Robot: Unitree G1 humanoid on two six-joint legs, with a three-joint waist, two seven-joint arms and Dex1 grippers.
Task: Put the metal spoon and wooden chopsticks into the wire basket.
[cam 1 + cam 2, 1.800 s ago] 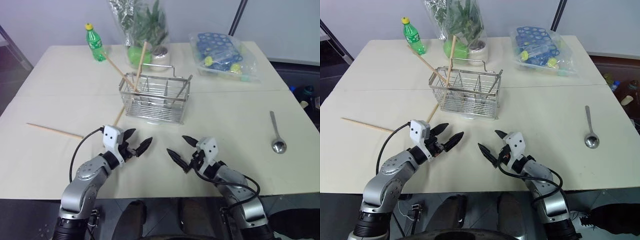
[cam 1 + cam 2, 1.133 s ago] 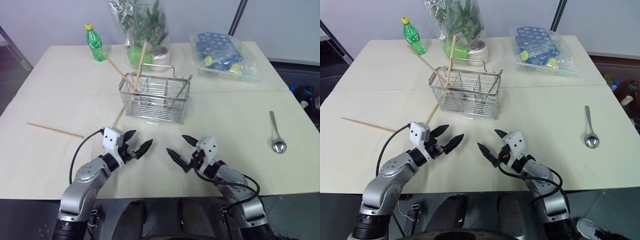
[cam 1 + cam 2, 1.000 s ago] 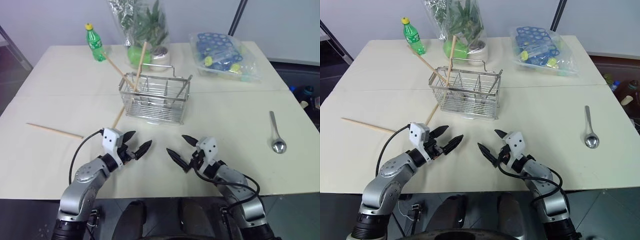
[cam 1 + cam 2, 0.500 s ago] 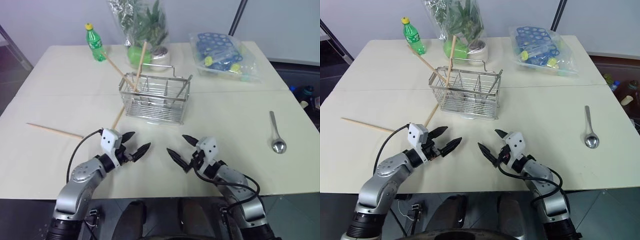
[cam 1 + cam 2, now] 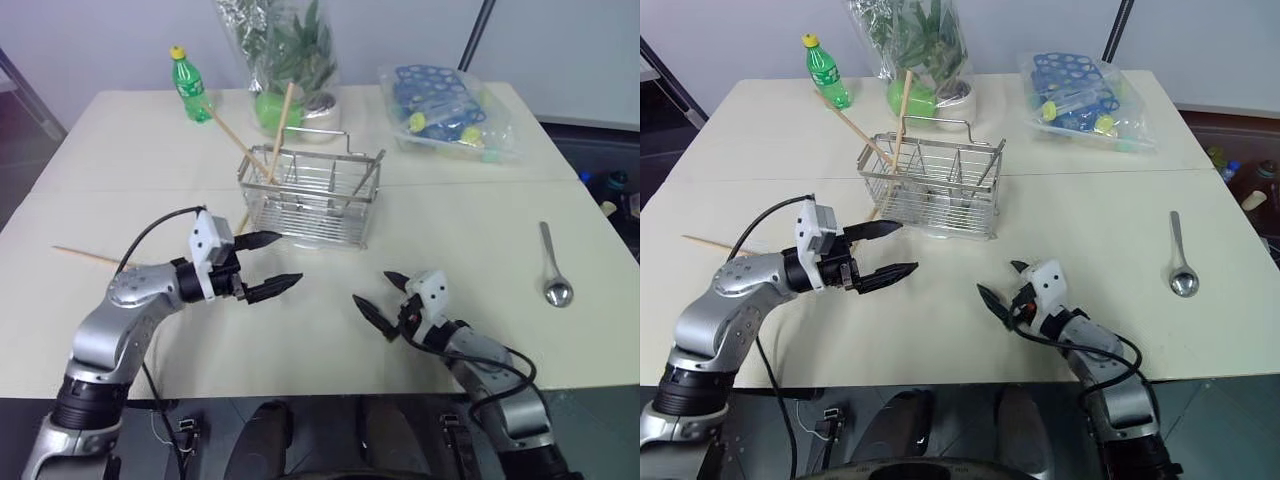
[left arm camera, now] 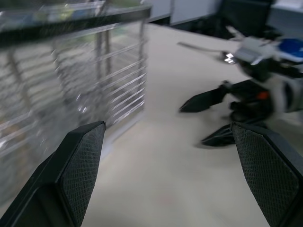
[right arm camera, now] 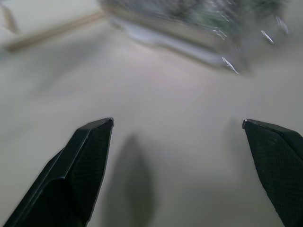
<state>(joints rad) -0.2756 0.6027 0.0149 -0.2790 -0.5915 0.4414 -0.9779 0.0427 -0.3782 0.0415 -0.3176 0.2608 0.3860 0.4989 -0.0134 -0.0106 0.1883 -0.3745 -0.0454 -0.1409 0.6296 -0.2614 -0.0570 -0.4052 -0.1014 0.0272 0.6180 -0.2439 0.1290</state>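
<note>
The wire basket (image 5: 308, 205) stands upright near the middle of the table (image 5: 130, 150), with chopsticks (image 5: 278, 135) leaning out of its left end. One more chopstick (image 5: 238, 222) lies on the table beside the basket's left end, and another chopstick (image 5: 85, 256) lies flat well off to the left. The spoon (image 5: 552, 268) lies on the table far to the right, well apart from the basket, bowl toward the near edge.

The left gripper (image 5: 265, 265) hangs just in front of the basket's near left corner, pointing to the right, its fingers spread wide and holding nothing. The right gripper (image 5: 385, 297) sits low over the table nearer the front edge, between the basket and the spoon, also spread wide and empty.

At the back stand a green bottle (image 5: 188, 85), a bagged plant (image 5: 280, 55) and a bag of blue and yellow items (image 5: 440, 100).
</note>
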